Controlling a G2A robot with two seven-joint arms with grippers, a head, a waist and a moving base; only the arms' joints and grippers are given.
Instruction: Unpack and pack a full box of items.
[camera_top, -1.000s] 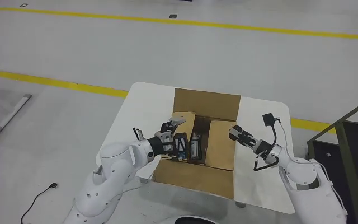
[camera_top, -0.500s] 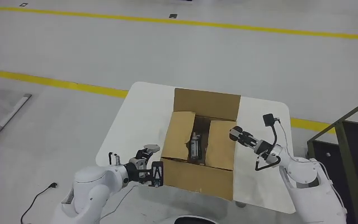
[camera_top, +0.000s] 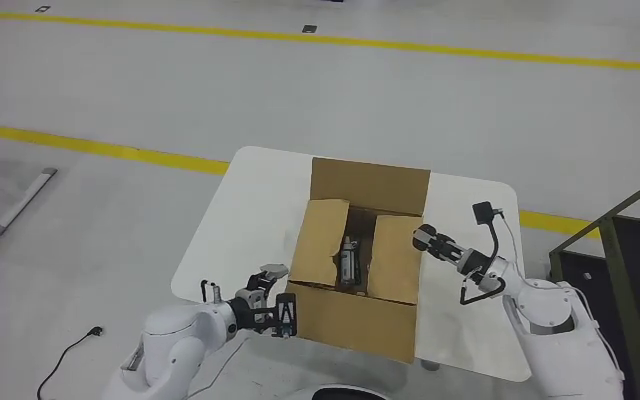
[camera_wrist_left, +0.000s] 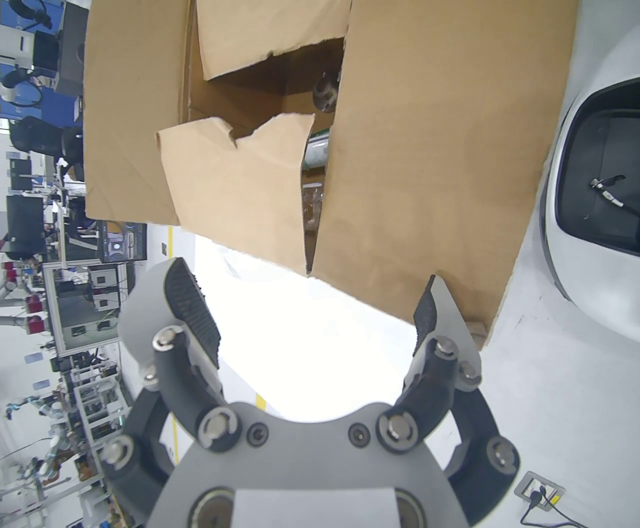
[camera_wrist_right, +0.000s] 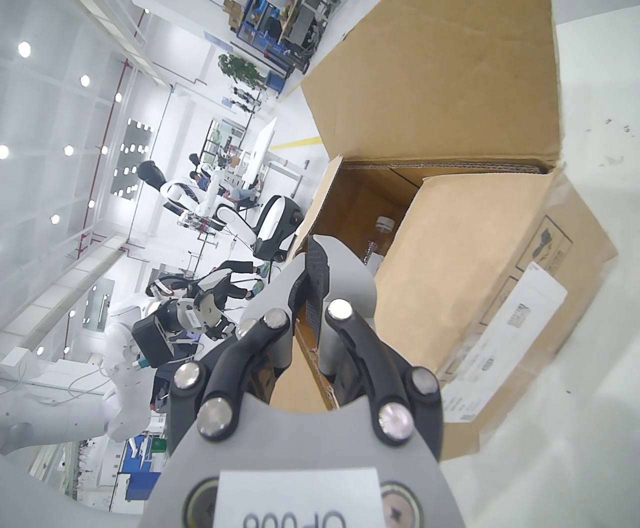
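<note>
Left gripper (camera_wrist_left: 310, 305): jaws spread wide, nothing between the pads. It sits at the near edge of the white table (camera_top: 250, 200). The cardboard box (camera_top: 350, 320) stands directly ahead of its fingertips. The box's near-left corner is just beside one finger (camera_wrist_left: 432, 320); whether they touch cannot be told. Right gripper (camera_wrist_right: 327, 250): fingers pinched together on nothing, by the outer edge of the box's right flap (camera_top: 396, 258), which lies folded inward over the opening. The left flap (camera_top: 318, 240) is on the far side of the opening from the right gripper, tilted up, with a gap between the two flaps. In that gap, beyond the right gripper's fingertips and lower than the right flap, a bottle (camera_top: 347, 258) lies inside the box. The left wrist view shows ragged, torn edges on the inner flaps, with more packed items dimly visible behind them, too dark to identify. The far flap (camera_top: 370, 185) is folded outward, well apart from the left gripper and near the right one.
</note>
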